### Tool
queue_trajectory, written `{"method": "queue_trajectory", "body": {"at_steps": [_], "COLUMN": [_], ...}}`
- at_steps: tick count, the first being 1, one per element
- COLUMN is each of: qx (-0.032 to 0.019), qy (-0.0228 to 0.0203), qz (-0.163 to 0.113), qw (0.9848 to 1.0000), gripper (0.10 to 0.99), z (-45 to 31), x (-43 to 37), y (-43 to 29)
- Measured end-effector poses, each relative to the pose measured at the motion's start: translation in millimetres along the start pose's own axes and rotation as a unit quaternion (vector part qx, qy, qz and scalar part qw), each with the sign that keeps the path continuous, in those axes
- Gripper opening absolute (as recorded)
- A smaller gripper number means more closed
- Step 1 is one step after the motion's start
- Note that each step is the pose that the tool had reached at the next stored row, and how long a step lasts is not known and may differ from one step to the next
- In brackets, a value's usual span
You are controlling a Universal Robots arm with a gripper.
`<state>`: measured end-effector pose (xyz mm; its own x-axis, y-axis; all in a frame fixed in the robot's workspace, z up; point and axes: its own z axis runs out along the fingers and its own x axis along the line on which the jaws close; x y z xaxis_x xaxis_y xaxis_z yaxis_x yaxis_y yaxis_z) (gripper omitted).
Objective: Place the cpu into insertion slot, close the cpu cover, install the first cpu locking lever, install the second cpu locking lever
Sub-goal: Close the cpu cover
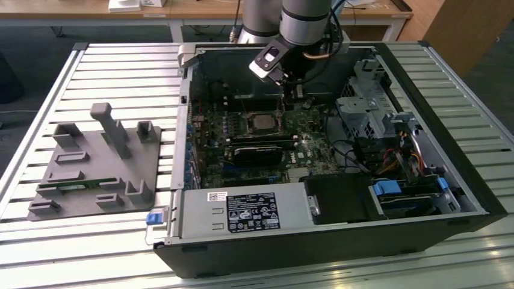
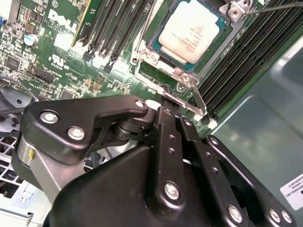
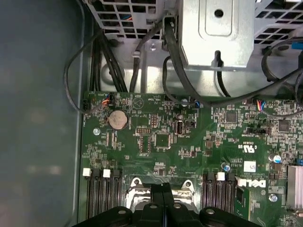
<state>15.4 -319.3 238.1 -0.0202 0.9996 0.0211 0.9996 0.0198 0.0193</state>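
The hand (image 2: 166, 100) hangs inside the open case (image 1: 337, 247) on the slatted desk (image 1: 120, 60). Its fingers are pressed together just beside the edge of the cover (image 2: 165, 68), and they nip nothing. The cpu (image 2: 189, 33) sits flat in the slot (image 2: 152, 46), with the silvery cover standing open beside it. A thin lever (image 2: 279, 5) runs past the cover's far corner.

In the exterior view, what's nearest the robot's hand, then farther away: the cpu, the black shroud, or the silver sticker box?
1. cpu, right beside the hand.
2. black shroud, in the middle of the board.
3. silver sticker box, at the case's front edge.
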Motion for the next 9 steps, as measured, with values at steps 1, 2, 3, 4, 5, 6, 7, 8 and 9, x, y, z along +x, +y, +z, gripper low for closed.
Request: {"method": "queue_trajectory", "body": {"at_steps": [1, 2, 3, 4, 5, 6, 7, 8, 9], "qx": [0.0, 0.0, 0.0, 0.0, 0.0, 0.0001, 0.0005, 0.0007, 0.0008], "qy": [0.0, 0.0, 0.0, 0.0, 0.0001, 0.0001, 0.0, 0.0001, 0.0], "qz": [0.0, 0.0, 0.0, 0.0, 0.0, 0.0, 0.0, 0.0, 0.0], "qw": [1.0, 1.0, 1.0, 1.0, 1.0, 1.0, 1.0, 1.0, 1.0], "gripper": [0.114, 0.114, 0.114, 0.114, 0.114, 0.114, 0.114, 0.114, 0.114], "z": [0.2, 0.4, 0.7, 0.9, 1.2, 2.0, 2.8, 3.7, 4.5], "x": [0.0, 0.0, 0.0, 0.0, 0.1, 0.1, 0.0, 0.0, 0.0], "y": [-0.6, -1.2, -1.9, -2.5, -3.0, -3.1, -3.2, -3.3, -3.7]}}
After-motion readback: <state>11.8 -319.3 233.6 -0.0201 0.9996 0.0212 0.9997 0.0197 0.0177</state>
